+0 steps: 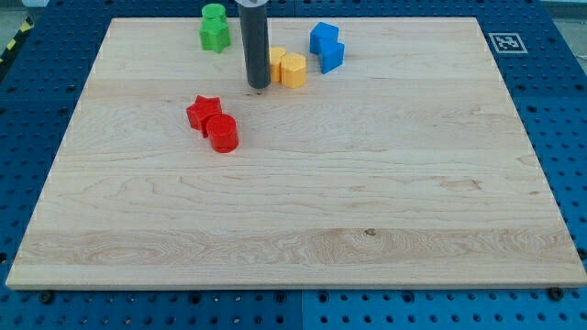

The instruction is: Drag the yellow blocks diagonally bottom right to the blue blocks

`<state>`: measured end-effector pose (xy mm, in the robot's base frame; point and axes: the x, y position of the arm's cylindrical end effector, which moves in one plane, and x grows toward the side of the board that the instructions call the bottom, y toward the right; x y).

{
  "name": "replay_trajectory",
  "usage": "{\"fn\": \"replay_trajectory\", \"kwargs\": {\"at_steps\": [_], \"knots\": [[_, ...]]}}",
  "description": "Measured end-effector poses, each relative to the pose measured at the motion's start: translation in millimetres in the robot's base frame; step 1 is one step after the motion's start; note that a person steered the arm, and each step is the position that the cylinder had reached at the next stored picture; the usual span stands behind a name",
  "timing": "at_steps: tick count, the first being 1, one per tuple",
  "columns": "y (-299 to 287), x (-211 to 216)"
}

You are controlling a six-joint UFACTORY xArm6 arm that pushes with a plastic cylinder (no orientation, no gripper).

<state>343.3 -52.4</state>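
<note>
Two yellow blocks sit near the view's top centre: a hexagonal one and another just to its left, partly hidden by my rod. Two blue blocks lie to their right: a cube and a triangular one touching below it. The hexagonal yellow block stands a short gap left of the blue triangular block. My tip rests on the board just left of the yellow blocks, touching or nearly touching the hidden one.
Two green blocks stand at the view's top left of my rod. A red star and a red cylinder touch each other lower left. The wooden board lies on a blue perforated table.
</note>
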Motion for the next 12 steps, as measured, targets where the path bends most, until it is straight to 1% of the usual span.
{"fn": "replay_trajectory", "kwargs": {"at_steps": [1, 2, 3, 4, 5, 6, 8, 10, 11, 12], "knots": [[-16.8, 0.4], [-42.5, -10.5], [-49.0, -40.4], [-25.9, -52.1], [10.7, -55.1], [30.8, -53.3], [61.6, -24.9], [108.5, 17.8], [119.1, 24.1], [93.9, 23.1]]}}
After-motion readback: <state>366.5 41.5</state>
